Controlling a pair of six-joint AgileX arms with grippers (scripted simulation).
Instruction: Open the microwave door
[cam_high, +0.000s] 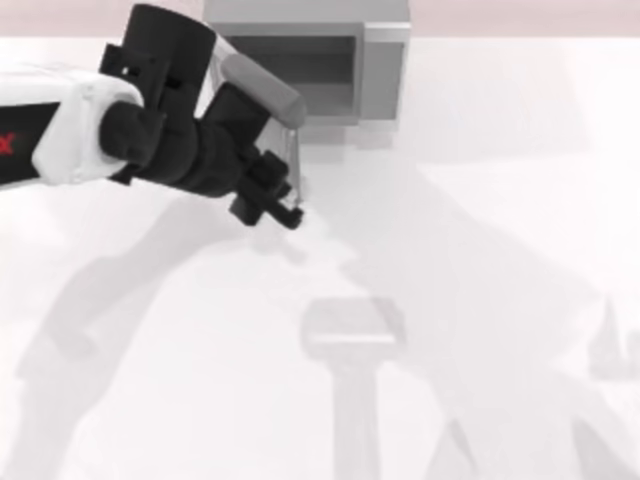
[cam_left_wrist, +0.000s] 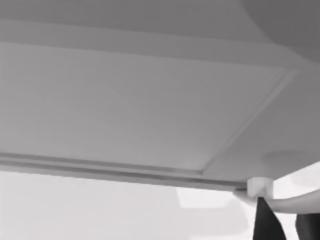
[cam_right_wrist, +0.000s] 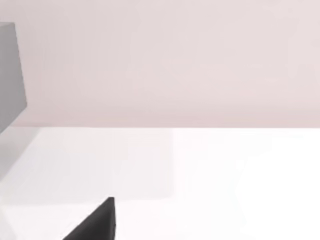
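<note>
Left end effector reaching diagonally, clamped on swung-out microwave door handle

A rendered simulation scene: bare white table, plain pinkish backdrop, lone microwave.

The microwave is cut off by the upper edge of the top view; only its front, dark cavity and control panel show. The left arm covers the hinge side of the microwave door, so the door's full extent cannot be traced. In the left wrist view, the door fills most of the picture and runs past three edges; the handle shows only as a pale end piece. One of the left gripper's fingers is cropped at the lower edge, so the grip cannot be confirmed there. The right wrist view shows only a dark sliver, too little to identify, and a cropped grey corner of the microwave.
</note>
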